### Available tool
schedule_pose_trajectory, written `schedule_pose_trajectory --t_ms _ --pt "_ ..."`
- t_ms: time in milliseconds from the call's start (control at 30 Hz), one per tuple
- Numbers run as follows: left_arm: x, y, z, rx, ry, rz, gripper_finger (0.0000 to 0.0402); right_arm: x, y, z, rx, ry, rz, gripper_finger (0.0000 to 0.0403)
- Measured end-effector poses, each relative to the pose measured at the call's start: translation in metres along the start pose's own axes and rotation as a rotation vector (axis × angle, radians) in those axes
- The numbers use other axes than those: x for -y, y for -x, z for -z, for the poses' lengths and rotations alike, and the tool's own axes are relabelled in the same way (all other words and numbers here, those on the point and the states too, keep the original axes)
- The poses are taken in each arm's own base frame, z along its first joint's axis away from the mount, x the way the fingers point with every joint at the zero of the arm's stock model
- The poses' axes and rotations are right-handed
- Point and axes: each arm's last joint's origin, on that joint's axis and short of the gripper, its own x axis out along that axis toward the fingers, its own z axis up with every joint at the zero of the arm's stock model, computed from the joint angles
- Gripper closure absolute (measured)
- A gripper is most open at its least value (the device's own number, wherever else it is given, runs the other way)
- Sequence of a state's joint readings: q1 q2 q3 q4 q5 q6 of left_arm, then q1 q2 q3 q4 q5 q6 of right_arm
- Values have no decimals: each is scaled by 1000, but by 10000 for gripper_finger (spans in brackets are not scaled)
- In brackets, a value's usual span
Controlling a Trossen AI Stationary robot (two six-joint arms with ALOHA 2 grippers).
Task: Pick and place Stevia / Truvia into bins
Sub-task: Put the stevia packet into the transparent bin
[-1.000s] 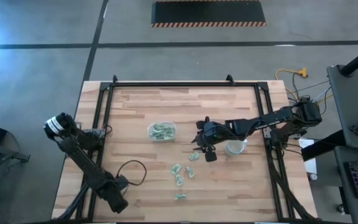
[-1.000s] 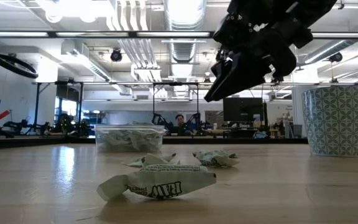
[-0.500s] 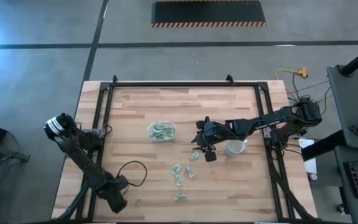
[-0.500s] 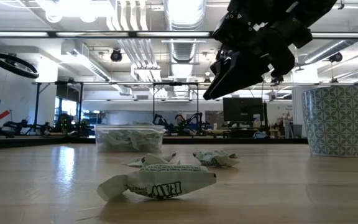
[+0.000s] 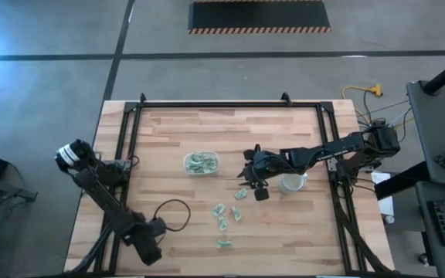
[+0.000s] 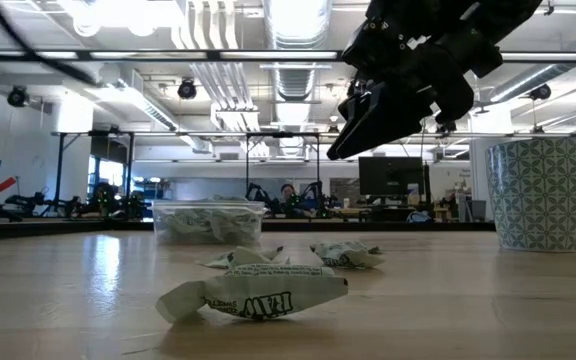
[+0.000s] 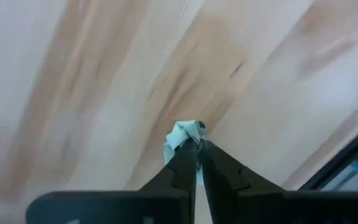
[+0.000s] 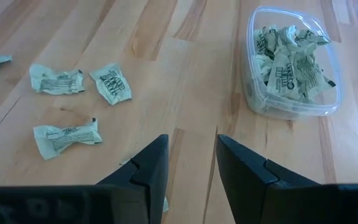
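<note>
Nearest packet in the low view reads "RAW", upside down. Print on the other packets is too small to read.

Open-plan robotics lab or workshop: exposed ceiling ducts and strip lights above a wooden table on bare concrete floor, hazard-striped mat beyond it, monitors and other rigs behind.

A grey concrete floor surrounds the pale wooden plank worktop. A black mat with hazard-striped edging lies at top centre. Silver ceiling ducts and bright ceiling lights hang overhead.
</note>
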State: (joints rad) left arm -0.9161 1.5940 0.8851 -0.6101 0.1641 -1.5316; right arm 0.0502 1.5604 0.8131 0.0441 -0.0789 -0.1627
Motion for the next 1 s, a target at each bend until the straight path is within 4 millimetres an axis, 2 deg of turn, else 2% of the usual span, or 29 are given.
schedule_pose_trajectory --t_ms 133,267,400,567,700,833,1000 --pt "4 11 -13 151 -139 23 396 0 0 0 2 -3 1 280" --pt "2 21 -33 361 -313 -35 396 0 0 -2 23 -4 5 280" --pt "-3 32 -59 617 -462 -193 396 1 0 -4 46 -2 9 283" --pt "-17 48 -98 831 -519 -455 396 1 0 -5 49 -2 11 283" --pt "-36 61 -135 851 -490 -603 396 1 0 -5 50 -7 11 287" --pt "-59 71 -165 787 -496 -710 396 1 0 -5 50 -21 11 292" --pt "-82 79 -188 676 -495 -693 395 1 0 -4 46 -27 10 298"
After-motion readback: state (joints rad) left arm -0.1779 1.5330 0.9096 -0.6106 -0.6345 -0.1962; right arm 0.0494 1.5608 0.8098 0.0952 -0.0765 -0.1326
